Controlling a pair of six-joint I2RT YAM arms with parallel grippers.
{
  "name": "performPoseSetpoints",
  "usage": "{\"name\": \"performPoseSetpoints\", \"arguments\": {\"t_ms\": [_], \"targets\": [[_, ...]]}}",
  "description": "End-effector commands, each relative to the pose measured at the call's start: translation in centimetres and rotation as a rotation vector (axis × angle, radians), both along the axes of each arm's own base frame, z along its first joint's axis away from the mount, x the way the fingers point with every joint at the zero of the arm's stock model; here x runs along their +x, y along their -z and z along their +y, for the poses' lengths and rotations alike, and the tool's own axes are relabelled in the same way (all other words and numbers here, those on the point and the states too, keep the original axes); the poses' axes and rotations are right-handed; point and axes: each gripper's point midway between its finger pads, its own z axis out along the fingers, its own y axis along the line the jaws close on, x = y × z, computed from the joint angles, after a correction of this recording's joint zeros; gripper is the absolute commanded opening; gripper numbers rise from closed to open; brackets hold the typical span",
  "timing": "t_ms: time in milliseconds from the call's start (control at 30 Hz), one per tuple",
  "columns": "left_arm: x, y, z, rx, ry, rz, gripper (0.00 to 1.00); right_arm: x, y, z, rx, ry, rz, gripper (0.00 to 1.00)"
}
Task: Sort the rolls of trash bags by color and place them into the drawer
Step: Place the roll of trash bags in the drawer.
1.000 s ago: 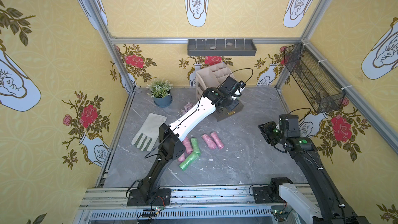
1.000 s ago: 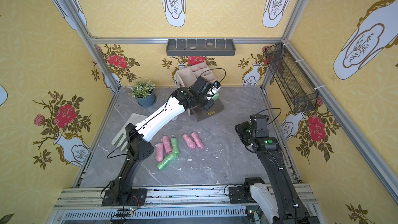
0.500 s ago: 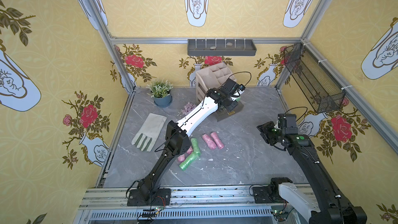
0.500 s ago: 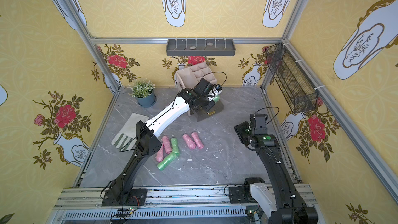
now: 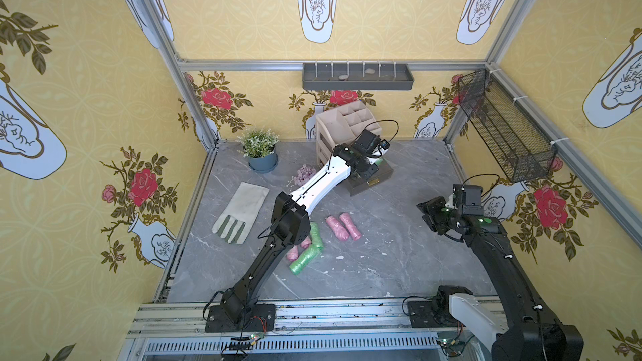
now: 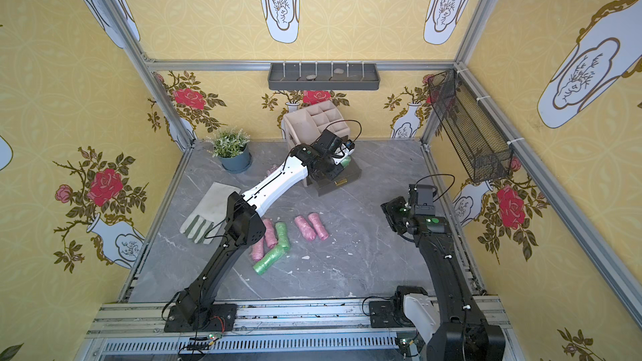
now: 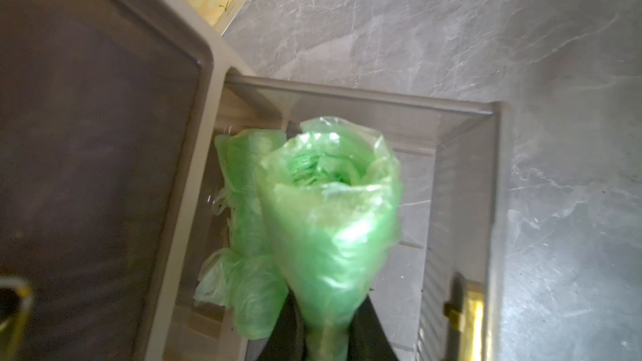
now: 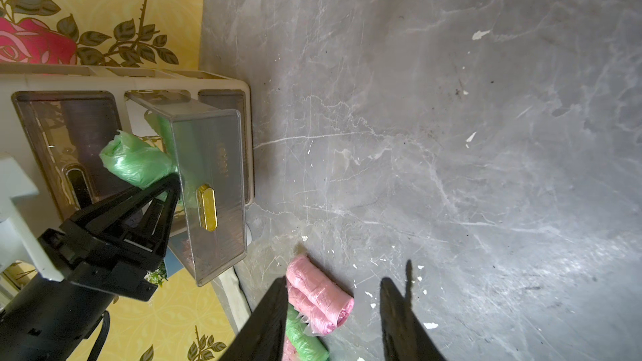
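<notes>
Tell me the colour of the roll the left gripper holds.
Green roll, clearest in the left wrist view.

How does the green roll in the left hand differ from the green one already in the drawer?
The held green roll is pinched at one end by the left hand; the green roll inside is untouched. The held green roll has its free end tilted up above the open drawer; the green roll inside lies flat on its floor. Both are green crinkly film.
</notes>
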Motion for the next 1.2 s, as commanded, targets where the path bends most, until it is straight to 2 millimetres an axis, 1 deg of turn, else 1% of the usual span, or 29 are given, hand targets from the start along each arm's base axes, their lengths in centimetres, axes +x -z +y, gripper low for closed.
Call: {"name": "performPoseSetpoints", "arguments": {"t_ms": [0, 133, 300, 400, 500, 600, 700, 900, 1033, 1167], "targets": [[0.5, 0.3, -0.9, -0.025, 0.019, -0.013, 0.17, 0.9, -0.4, 0.1, 0.007, -0.022, -0.040, 0.45], [0.7, 0.9, -1.1, -0.027, 0.022, -0.007, 0.20, 1.3, -0.1, 0.0, 0.016, -0.025, -0.032, 0.45], [0.9, 0.9, -1.2, -0.032, 0.019, -0.014, 0.28, 1.4, 0.3, -0.2, 0.022, -0.019, -0.025, 0.45], [1.1, 1.1, -1.1, -0.028, 0.015, -0.018, 0.35, 1.4, 0.5, -0.3, 0.026, -0.017, -0.023, 0.45], [1.3, 0.7, -0.9, -0.034, 0.003, -0.022, 0.43, 1.3, 0.5, -0.3, 0.027, -0.018, -0.023, 0.45], [1.3, 0.0, -0.9, -0.049, 0.000, -0.030, 0.44, 1.3, 0.4, -0.4, 0.030, -0.015, -0.026, 0.45], [1.4, -0.7, -0.8, -0.057, -0.004, -0.038, 0.49, 1.3, 0.3, -0.5, 0.028, -0.014, -0.029, 0.45], [1.3, -2.9, -0.6, -0.088, -0.004, -0.058, 0.51, 1.1, -0.1, -0.4, 0.033, -0.018, -0.036, 0.45], [0.5, -5.8, -0.3, -0.131, 0.006, -0.078, 0.52, 0.9, -0.7, -0.4, 0.030, -0.015, -0.048, 0.45], [-0.8, -9.5, 0.2, -0.189, 0.020, -0.105, 0.54, 0.6, -1.4, -0.4, 0.033, -0.014, -0.063, 0.45]]}}
